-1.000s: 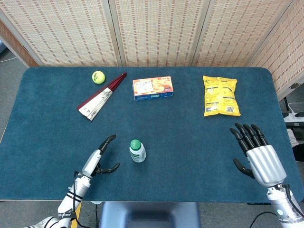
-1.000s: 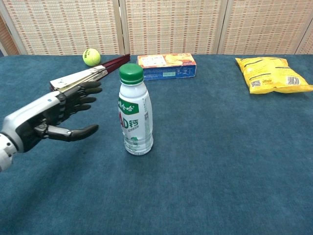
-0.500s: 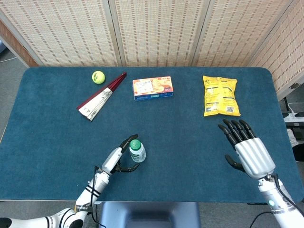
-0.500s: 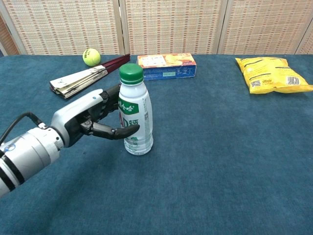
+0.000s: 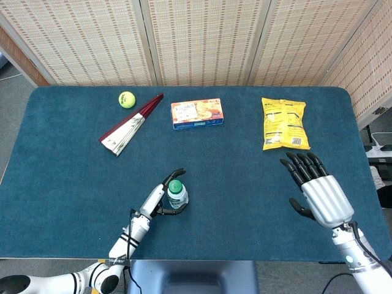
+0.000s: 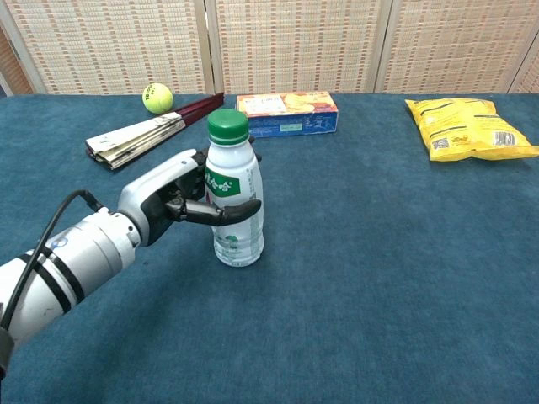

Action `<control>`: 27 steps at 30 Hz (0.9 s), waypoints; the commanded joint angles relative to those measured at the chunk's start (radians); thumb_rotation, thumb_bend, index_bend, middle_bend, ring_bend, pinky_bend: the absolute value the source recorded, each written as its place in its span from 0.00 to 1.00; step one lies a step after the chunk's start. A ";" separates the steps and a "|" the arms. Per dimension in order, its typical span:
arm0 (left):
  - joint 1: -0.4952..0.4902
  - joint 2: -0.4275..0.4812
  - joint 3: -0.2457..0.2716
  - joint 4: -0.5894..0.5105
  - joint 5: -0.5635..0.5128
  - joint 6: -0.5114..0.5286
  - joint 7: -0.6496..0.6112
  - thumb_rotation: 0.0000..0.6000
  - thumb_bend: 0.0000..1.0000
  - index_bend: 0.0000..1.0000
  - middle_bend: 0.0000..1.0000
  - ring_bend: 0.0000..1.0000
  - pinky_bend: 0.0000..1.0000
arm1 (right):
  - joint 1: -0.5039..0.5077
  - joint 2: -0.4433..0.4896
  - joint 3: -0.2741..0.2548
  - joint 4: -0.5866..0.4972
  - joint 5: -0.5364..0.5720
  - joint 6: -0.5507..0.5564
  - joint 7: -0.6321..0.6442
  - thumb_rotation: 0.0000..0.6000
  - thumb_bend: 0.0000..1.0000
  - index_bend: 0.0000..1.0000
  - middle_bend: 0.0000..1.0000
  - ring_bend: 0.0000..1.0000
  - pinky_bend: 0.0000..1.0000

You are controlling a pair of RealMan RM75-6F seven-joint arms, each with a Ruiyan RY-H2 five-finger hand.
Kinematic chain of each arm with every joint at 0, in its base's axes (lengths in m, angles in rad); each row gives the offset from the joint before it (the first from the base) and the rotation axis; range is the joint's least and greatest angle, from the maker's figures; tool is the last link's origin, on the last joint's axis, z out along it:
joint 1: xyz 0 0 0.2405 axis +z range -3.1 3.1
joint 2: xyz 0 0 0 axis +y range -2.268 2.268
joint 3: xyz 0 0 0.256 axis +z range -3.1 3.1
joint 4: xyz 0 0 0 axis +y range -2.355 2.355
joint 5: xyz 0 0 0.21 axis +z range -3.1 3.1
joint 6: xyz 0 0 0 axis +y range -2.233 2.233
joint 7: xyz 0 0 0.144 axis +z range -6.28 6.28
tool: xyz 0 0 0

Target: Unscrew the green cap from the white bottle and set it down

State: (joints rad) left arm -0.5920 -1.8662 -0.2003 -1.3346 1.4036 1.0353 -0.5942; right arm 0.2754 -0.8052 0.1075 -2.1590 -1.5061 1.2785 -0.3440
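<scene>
White bottle (image 6: 234, 202), centre-left of chest view: green label reads "哈哈" in Chinese characters. Print on box and yellow bag too small to read.

Green cap (image 6: 227, 125) on white bottle (image 6: 235, 206), dark blue table (image 6: 379, 252), yellow bag (image 6: 468, 128), yellow-green ball (image 6: 157, 98).

chest view: right hand out of frame | left hand (image 6: 173, 195) far fingers hidden behind white bottle (image 6: 233, 199), contact on that side can't be judged | yellow snack bag (image 6: 470, 127) cut by right edge | head view: bottle label too small to read, right forearm cut by bottom edge
</scene>
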 commanded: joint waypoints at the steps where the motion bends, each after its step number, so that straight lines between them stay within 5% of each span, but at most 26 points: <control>1: -0.004 -0.010 -0.002 0.013 -0.009 -0.001 -0.001 1.00 0.32 0.18 0.20 0.00 0.00 | 0.002 0.001 0.001 -0.001 0.001 -0.002 0.002 1.00 0.22 0.00 0.00 0.00 0.00; 9: -0.008 -0.022 -0.015 0.028 -0.037 -0.004 -0.003 1.00 0.46 0.43 0.39 0.01 0.00 | 0.016 0.003 0.004 -0.010 0.009 -0.018 -0.006 1.00 0.22 0.00 0.00 0.00 0.00; 16: -0.006 -0.033 -0.027 0.025 -0.073 -0.009 0.016 1.00 0.66 0.61 0.57 0.13 0.00 | 0.048 0.008 0.018 -0.048 0.009 -0.046 -0.057 1.00 0.22 0.00 0.00 0.00 0.00; 22: -0.001 -0.062 -0.022 0.044 -0.066 0.022 0.033 1.00 0.70 0.65 0.64 0.22 0.01 | 0.140 0.017 0.055 -0.112 0.079 -0.153 -0.167 1.00 0.22 0.02 0.00 0.00 0.00; 27: 0.003 -0.088 -0.018 0.053 -0.066 0.040 0.064 1.00 0.71 0.66 0.66 0.25 0.02 | 0.290 0.017 0.117 -0.161 0.266 -0.309 -0.235 1.00 0.23 0.11 0.00 0.00 0.00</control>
State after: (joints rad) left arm -0.5898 -1.9496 -0.2193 -1.2840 1.3376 1.0719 -0.5362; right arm 0.4791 -0.7896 0.1824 -2.2864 -1.3428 1.0546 -0.5365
